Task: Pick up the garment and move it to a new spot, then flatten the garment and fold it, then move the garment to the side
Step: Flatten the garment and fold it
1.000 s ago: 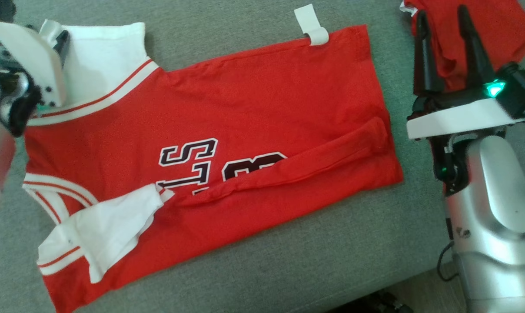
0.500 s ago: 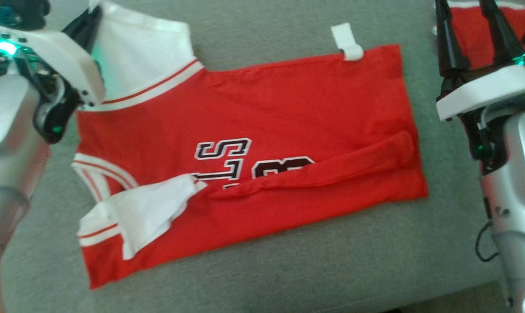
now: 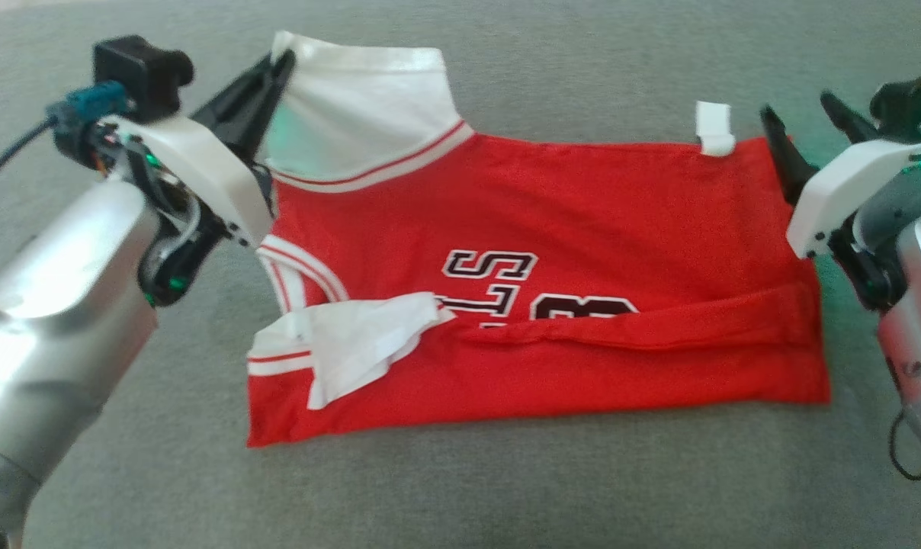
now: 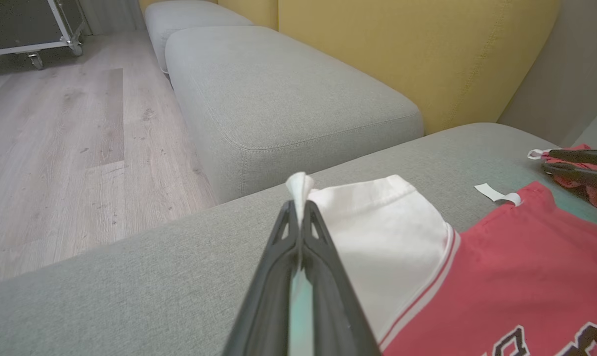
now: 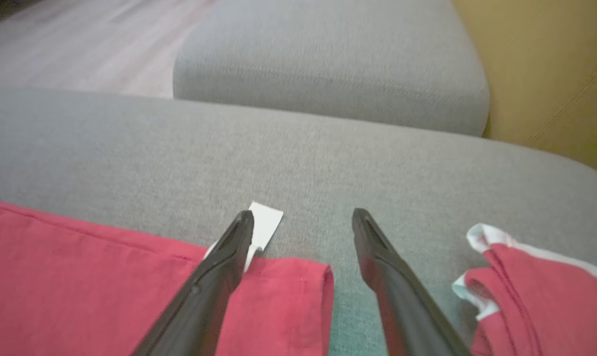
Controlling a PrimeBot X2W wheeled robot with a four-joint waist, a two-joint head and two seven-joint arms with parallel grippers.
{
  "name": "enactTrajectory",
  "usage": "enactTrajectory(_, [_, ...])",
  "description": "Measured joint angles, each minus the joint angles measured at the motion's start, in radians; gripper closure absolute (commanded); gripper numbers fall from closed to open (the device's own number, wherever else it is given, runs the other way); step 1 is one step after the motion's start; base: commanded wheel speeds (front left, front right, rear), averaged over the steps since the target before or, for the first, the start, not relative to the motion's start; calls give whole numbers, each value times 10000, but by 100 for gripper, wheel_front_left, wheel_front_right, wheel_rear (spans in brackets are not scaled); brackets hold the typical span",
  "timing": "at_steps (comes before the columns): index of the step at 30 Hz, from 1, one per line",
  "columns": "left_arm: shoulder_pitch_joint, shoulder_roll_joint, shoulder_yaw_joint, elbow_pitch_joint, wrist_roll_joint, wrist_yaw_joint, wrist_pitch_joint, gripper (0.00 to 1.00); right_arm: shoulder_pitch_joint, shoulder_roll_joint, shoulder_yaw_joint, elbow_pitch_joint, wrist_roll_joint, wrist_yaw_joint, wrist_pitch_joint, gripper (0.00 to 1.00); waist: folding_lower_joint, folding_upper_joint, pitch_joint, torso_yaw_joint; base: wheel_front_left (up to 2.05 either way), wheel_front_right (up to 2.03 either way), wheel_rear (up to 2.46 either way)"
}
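Observation:
The garment (image 3: 582,213) is a red jersey with white sleeves and dark lettering, lying roughly flat on the grey sofa cushion (image 3: 506,488). Its lower edge is folded up over the print. My left gripper (image 3: 281,65) is shut on the far corner of the upper white sleeve (image 3: 361,107). In the left wrist view the left gripper (image 4: 298,210) pinches a small peak of that sleeve (image 4: 387,232). My right gripper (image 3: 803,118) stands open at the garment's far right corner. In the right wrist view the right gripper (image 5: 302,217) straddles the corner of the red hem (image 5: 106,277), holding nothing.
A white tag (image 5: 266,222) sticks out of the hem by one right finger. A second red garment (image 5: 526,296) lies crumpled just right of the right gripper. Beyond are another grey cushion (image 4: 278,99), a yellow backrest (image 4: 427,59) and the wooden floor (image 4: 56,148).
The head camera has shifted, so the picture moved. My left gripper went from open beside the white sleeve to shut on its corner. My right gripper came closer to the hem corner, still open.

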Motion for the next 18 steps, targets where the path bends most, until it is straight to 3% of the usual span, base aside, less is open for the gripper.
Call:
enactTrajectory(9, [367, -4, -230, -830, 42, 98, -6, 100, -482, -244, 658, 1772, 63, 0, 604, 0, 1, 0, -36, 586, 0, 0, 0])
enactTrajectory(18, [343, -6, -245, -1072, 38, 209, 119, 100, -1531, -324, 1384, 3145, -96, 0, 1335, 0, 2, 0, 224, 693, 0, 0, 0])
